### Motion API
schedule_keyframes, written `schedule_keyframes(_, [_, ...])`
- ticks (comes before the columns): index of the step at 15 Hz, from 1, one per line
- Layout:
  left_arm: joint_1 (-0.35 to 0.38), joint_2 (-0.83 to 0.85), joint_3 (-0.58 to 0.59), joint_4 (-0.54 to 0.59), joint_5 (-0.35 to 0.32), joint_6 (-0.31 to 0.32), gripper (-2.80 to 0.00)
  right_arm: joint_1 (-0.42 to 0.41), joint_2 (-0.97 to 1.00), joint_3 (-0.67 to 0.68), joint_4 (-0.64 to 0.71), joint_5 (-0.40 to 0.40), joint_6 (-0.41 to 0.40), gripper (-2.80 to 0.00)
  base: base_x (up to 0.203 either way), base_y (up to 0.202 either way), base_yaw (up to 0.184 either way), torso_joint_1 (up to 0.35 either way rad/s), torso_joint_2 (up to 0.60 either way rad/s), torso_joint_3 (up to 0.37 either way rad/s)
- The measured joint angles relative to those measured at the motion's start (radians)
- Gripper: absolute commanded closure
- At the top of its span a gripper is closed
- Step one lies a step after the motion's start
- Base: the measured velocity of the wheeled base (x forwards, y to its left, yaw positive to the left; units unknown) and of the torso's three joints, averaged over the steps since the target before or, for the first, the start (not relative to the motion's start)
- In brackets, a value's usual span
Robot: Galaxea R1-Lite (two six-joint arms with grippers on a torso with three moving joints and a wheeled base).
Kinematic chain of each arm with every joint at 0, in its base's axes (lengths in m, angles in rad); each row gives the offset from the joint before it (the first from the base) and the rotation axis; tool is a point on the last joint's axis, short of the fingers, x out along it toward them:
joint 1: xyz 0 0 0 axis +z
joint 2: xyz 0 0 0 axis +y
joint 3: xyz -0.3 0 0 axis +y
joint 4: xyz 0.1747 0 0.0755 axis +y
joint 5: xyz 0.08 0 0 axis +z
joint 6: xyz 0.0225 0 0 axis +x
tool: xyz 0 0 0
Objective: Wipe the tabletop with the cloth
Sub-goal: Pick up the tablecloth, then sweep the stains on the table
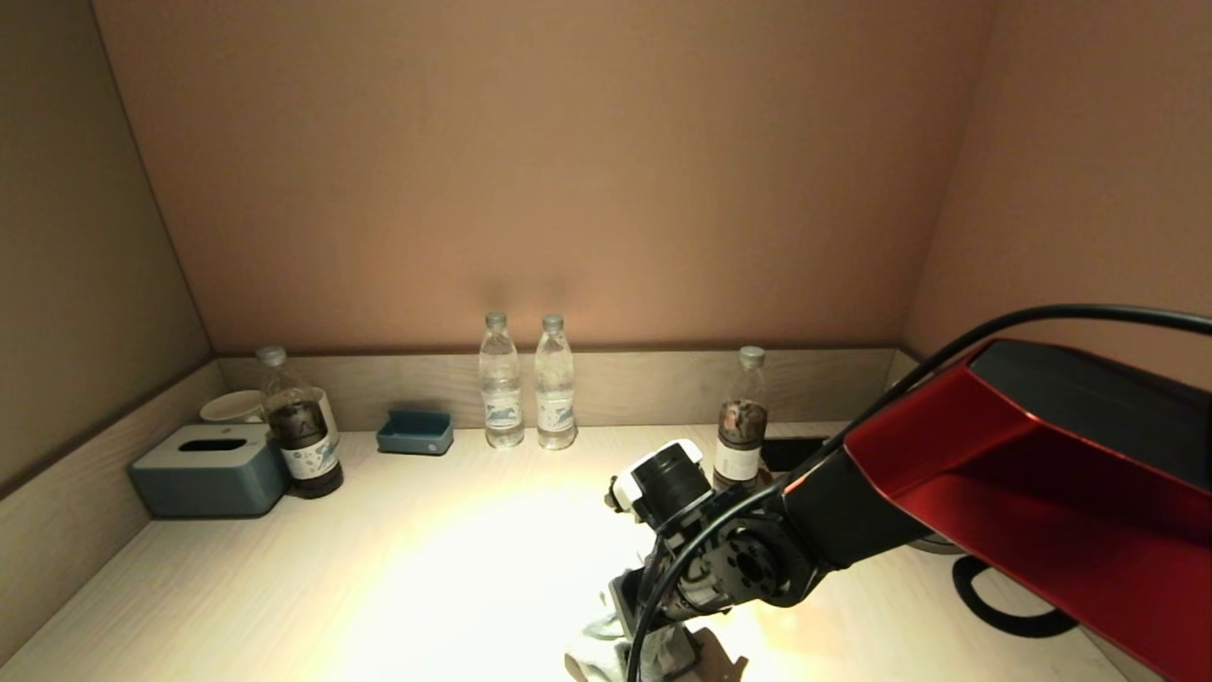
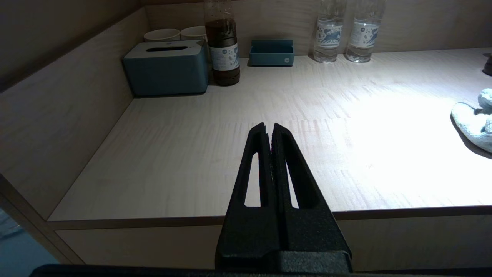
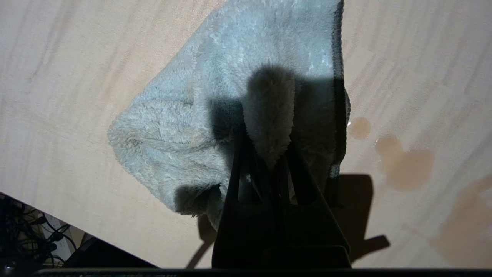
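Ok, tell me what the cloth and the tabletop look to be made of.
Cloth: pale, fluffy pile, probably microfibre or terry; its nap is visible where the right gripper pinches a fold. Tabletop: light wood grain with a matte, smooth finish, possibly laminate or veneer; brownish spill spots sit on its surface.

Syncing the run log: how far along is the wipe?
Done: right claw is shut on the cloth, cloth down on the tabletop near its front edge. In hand: picking up the cloth. Left: brown spill patches beside the cloth remain unwiped. Left claw is shut, parked off the front edge.
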Motion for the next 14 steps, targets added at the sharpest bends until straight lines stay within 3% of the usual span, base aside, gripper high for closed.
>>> schedule_keyframes(7, [0.000,0.000,0.000,0.000,0.000,0.000,0.00,-0.043,-0.128,0.018,0.003,0.000,0.027,0.00,0.000,0.000,0.000,0.000,0.00,0.000])
schedule_keyframes(14, [0.001,0.000,0.000,0.000,0.000,0.000,0.00,-0.330,-0.323,0.041,0.036,-0.002,0.022,0.00,0.000,0.000,0.000,0.000,0.00,0.000])
